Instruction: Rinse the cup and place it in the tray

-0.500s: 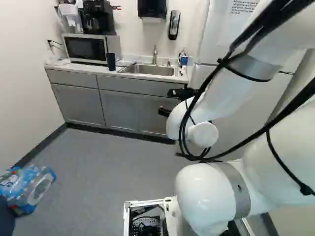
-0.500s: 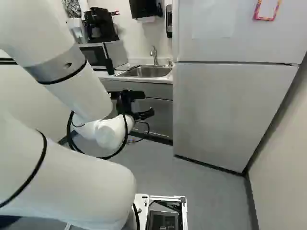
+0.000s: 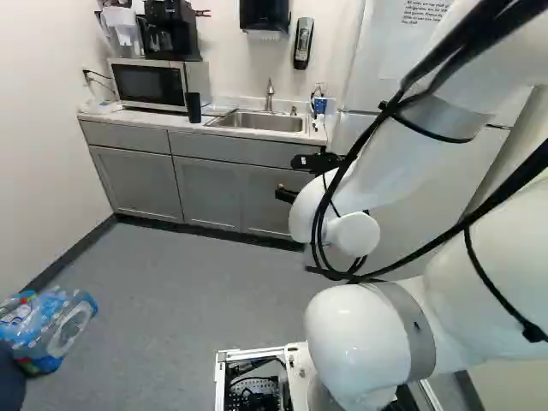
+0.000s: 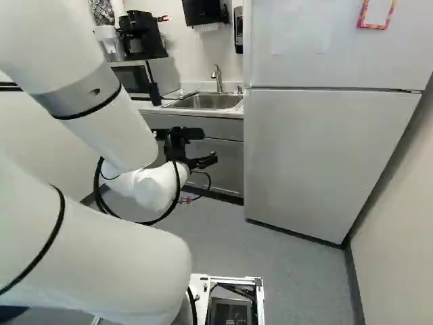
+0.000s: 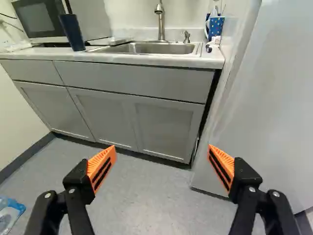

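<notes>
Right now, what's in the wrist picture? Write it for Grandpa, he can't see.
Open, empty orange-padded fingers face gray cabinets topped by a counter with a sink. A dark tumbler stands near the microwave; a spotted blue cup sits toward the fridge.

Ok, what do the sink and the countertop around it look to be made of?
The sink looks like stainless steel with a satin finish, going by its grey, softly shining surface. The countertop is pale and smooth, perhaps laminate or stone; the look leaves that open.

TXT | prntd sheet (image 3: 421, 14) on fridge (image 4: 311, 156) | wording too sm. to read for sure
</notes>
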### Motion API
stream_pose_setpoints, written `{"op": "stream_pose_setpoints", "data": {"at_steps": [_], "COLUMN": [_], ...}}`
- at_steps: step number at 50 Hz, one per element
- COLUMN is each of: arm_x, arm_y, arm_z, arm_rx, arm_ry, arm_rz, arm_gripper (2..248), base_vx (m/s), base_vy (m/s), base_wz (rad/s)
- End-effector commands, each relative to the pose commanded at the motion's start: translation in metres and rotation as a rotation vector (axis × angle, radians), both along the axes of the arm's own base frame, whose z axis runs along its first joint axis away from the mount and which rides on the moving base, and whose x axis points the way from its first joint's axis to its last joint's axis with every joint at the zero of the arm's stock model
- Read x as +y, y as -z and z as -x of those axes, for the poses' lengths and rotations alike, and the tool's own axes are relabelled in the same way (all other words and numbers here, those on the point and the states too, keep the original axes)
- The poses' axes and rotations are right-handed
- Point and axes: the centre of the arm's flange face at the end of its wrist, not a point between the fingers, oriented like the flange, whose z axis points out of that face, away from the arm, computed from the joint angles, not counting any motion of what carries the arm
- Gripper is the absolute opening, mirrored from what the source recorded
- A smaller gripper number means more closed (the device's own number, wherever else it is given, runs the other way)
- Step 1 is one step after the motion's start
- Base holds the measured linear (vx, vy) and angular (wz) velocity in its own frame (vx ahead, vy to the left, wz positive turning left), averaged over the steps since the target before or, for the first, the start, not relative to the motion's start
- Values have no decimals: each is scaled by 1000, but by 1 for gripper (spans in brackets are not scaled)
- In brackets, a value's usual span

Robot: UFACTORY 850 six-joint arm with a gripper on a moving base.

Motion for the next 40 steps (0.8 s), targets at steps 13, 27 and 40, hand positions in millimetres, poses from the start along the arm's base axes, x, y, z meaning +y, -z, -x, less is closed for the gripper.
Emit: {"op": "stream_pose_setpoints", "data": {"at_steps": [13, 27, 40], "arm_x": [1, 3, 4], "arm_y": [-12, -26, -40], "arm_z": [-8, -20, -32], "arm_rx": [-34, -69, -101], "arm_ry": [-4, -10, -14], "arm_rz": [0, 0, -1], "arm_gripper": [247, 247, 247], "base_vx": [0, 0, 0], "base_vy": [0, 0, 0], "base_wz": [0, 0, 0]}}
